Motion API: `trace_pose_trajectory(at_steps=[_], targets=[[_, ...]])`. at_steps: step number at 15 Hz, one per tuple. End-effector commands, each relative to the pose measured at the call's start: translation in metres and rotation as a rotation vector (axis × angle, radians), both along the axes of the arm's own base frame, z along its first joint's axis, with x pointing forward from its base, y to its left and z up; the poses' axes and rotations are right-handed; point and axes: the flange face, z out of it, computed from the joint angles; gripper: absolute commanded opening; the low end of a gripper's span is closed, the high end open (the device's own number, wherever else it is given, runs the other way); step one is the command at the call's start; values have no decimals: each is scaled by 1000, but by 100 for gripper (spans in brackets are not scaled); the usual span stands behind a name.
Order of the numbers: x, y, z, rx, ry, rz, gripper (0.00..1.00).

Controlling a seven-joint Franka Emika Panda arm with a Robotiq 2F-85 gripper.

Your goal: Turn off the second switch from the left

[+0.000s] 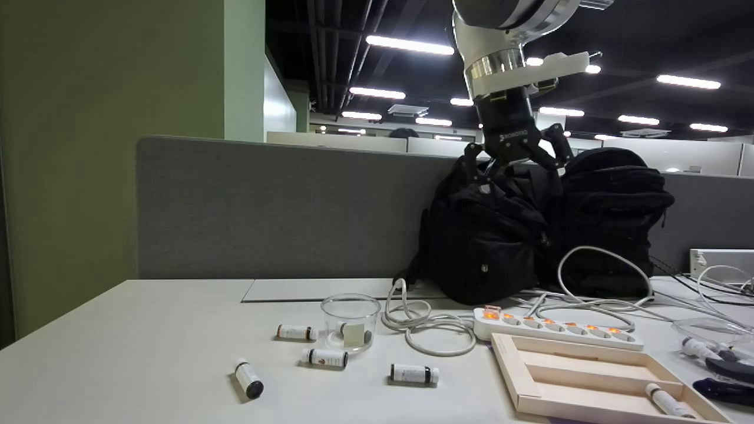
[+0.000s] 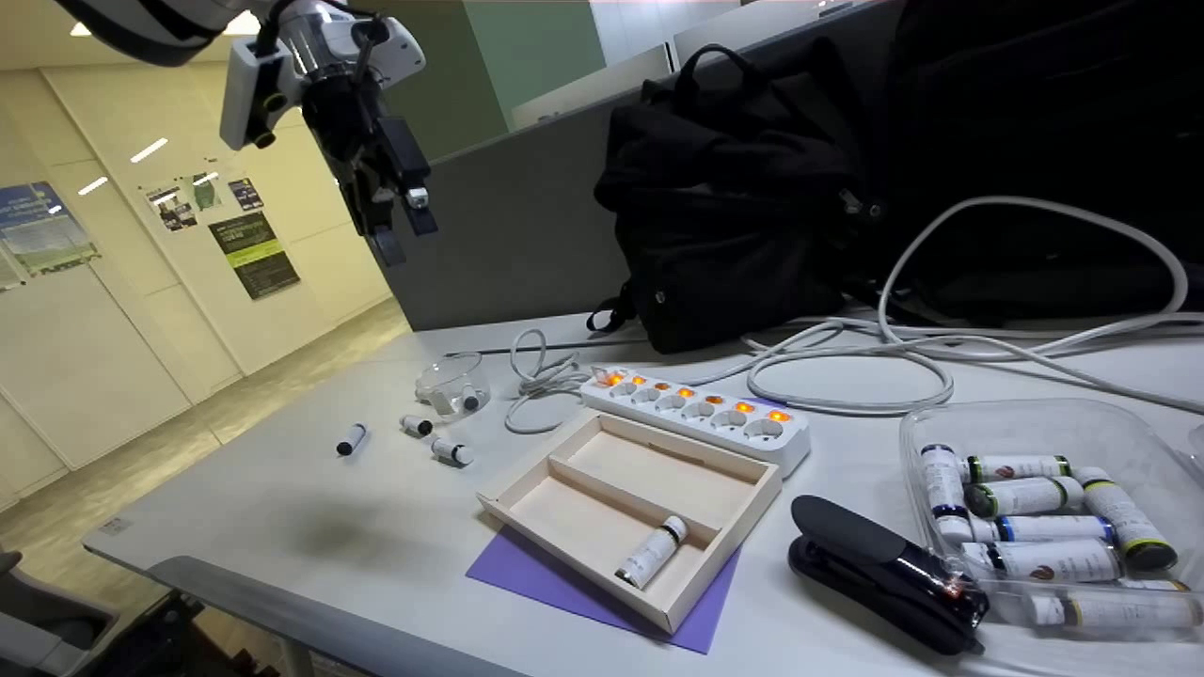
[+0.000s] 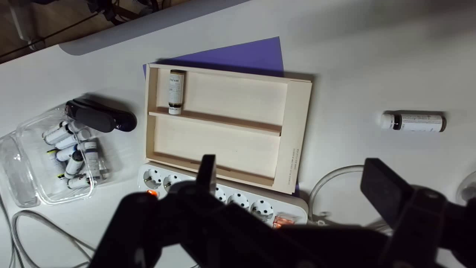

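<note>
Ceiling lights (image 1: 409, 45) found lit

A grey partition (image 1: 283, 212) backs the white desk (image 1: 141, 353). I note white panels (image 1: 330, 139) beyond it, a dark ceiling (image 1: 624, 35), an olive-green wall (image 1: 112, 147) at one end, posters (image 2: 254, 254) on a pale wall (image 2: 188, 320), and a mottled tan floor (image 2: 245, 406).

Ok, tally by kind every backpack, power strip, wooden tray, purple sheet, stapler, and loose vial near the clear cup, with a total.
Black backpacks: 2
White power strip: 1
Two-compartment wooden tray: 1
Purple sheet: 1
Black stapler: 1
Loose labelled vials near the clear cup: 4
Total: 10
</note>
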Motion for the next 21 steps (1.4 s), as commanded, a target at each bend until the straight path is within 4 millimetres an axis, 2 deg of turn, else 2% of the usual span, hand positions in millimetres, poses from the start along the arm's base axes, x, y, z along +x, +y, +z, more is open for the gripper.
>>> trace_pose_trajectory(at_steps=[1,4,5,7,10,16,18,19,21], targets=[[15,-8,-8,12,-19,25,100],[53,-35,-26,-19,-112,17,100],[65,-46,-33,-27,-147,16,82],[92,-67,-49,-13,-192,-14,66],[119,-85,-81,2,-228,-30,45],[155,-103,-142,-26,-211,-44,5],[163,-105,-150,-54,-165,-95,0],[147,-105,-150,-26,-187,-53,0],[150,-105,-158,-30,-181,-52,0]])
